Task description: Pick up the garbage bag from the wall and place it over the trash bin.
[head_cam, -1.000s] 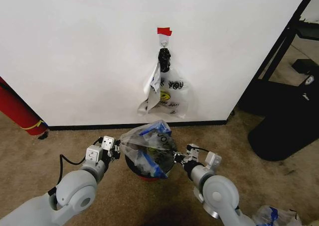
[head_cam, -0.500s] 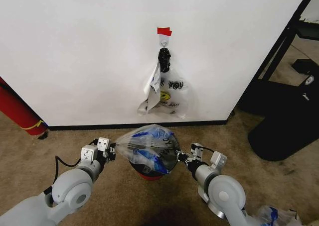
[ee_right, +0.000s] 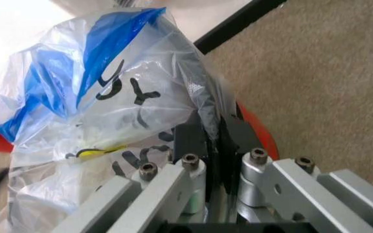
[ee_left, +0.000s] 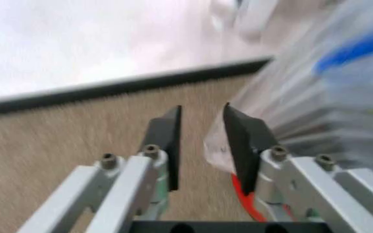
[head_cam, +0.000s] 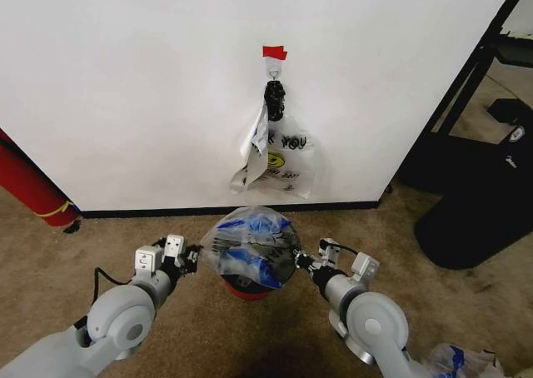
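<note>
1. Carpet ran up to the wall (head_cam: 125,78), and the garbage bag (head_cam: 250,243) sat draped over the trash bin (head_cam: 246,288) just in front of it.
2. We figured it handles feather-light, floppy and slippery, so edges are the spot to pinch.
3. Our right gripper (ee_right: 213,141) was clamped on a bunched edge of it.
4. Our left gripper (ee_left: 201,141) had its fingers parted, plastic just beside one pad, nothing between.
5. Similar smiley bag (head_cam: 279,157) hung on the hook above.
</note>
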{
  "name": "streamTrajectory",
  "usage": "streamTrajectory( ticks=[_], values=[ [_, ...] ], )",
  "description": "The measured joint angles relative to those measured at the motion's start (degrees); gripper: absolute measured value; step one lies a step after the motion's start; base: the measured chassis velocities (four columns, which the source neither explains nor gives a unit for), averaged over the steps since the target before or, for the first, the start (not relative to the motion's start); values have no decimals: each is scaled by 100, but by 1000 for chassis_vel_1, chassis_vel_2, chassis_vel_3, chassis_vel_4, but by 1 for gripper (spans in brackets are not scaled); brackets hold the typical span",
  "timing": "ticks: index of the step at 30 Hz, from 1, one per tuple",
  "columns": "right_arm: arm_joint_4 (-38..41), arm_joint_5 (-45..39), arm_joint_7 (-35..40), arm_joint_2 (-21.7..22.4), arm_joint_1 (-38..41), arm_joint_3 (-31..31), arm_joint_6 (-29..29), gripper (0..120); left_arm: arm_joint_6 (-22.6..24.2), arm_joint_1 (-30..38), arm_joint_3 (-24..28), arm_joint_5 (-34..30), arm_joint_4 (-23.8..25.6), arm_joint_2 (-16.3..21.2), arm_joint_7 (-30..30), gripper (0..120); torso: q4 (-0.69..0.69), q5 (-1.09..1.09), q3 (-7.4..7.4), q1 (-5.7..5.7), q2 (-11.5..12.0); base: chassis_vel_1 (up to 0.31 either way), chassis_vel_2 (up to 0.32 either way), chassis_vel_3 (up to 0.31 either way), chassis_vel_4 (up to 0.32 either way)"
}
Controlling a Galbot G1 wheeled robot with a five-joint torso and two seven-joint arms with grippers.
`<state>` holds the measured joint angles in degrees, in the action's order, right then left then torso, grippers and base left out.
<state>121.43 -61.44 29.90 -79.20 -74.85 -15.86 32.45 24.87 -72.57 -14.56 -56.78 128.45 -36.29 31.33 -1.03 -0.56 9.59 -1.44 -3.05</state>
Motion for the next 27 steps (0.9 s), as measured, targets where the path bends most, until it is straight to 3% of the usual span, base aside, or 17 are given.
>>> streamTrajectory(
  ticks=[7, 10, 13, 18, 23, 27],
  values=[
    [-25, -146, 98, 6, 43, -277, 14, 1, -116, -219, -409, 267, 468, 179, -123, 57, 0, -2, 0, 0, 0, 0, 0, 0, 0],
    [-11, -180, 129, 25, 4, -354, 37, 1, -473, -222, -371, 552, 612, 326, -582, 67, 0, -1, 0, 0, 0, 0, 0, 0, 0],
    [20, -180, 150, 58, -38, -400, 61, 1, -938, -220, -40, 1113, 825, 650, -1544, 81, -2, -1, 0, 0, 0, 0, 0, 0, 0],
    [35, -82, 152, 137, -10, -263, 92, 1, -1079, -137, 218, 1216, 849, 1082, -2620, 96, -2, -2, 0, 0, 0, 0, 0, 0, 0],
    [32, -40, 164, 237, 8, -189, 136, 1, -1221, 165, 376, 1038, 477, 1461, -3596, 100, -1, -1, 1, 0, 0, 0, 0, 0, 0],
    [32, -36, 171, 252, 14, -188, 149, 1, -1337, 166, 388, 1078, 271, 1569, -4003, 100, -1, -1, 1, 0, 0, 0, 0, 0, 0]
  ],
)
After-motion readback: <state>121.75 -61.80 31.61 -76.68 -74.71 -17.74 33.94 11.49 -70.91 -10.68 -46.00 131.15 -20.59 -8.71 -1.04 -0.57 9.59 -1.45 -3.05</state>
